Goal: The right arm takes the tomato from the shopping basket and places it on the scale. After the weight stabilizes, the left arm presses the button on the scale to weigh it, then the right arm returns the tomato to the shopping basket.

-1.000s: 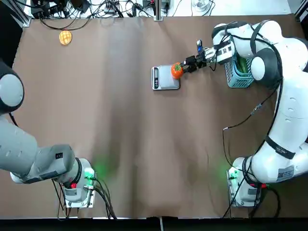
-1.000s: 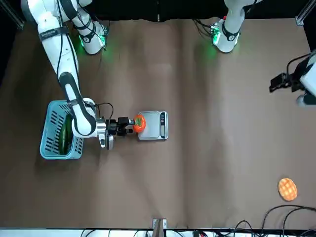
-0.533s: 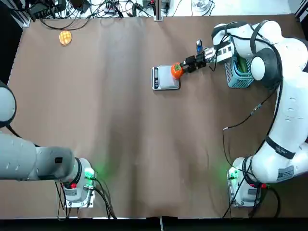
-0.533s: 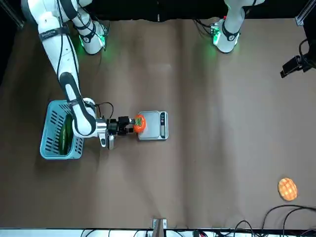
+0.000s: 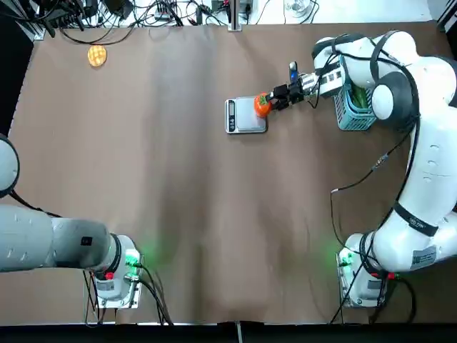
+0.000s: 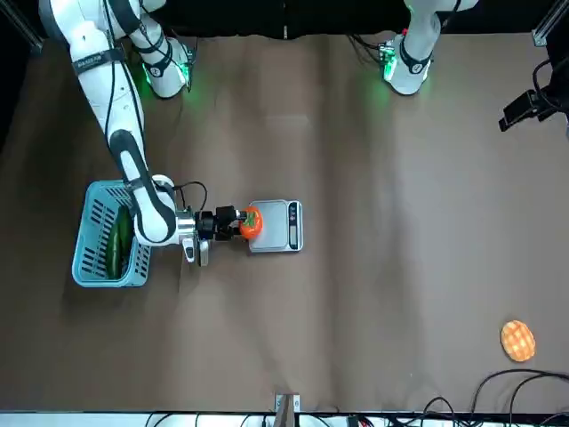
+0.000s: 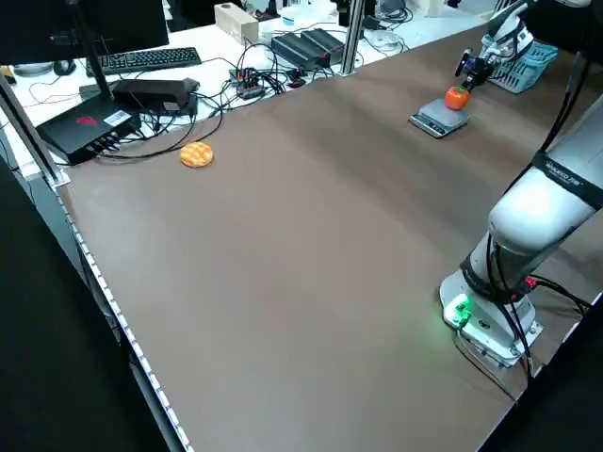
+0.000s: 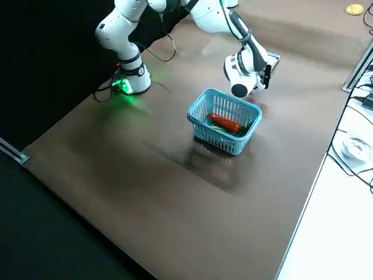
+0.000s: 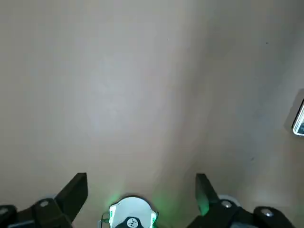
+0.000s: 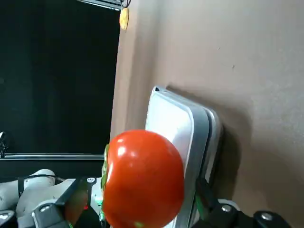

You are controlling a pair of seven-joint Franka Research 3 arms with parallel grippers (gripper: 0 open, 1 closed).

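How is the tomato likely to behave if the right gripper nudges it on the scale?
The tomato would probably roll easily, being rounded and glossy. It may slip off the near edge, since it sits at the side of the scale closest to the right gripper. Its taut skin suggests firm flesh that could still bruise.

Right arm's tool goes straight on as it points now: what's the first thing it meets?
The tomato, at the edge of the scale. The open right tool is already right up against it or nearly so; I can't tell whether they touch.
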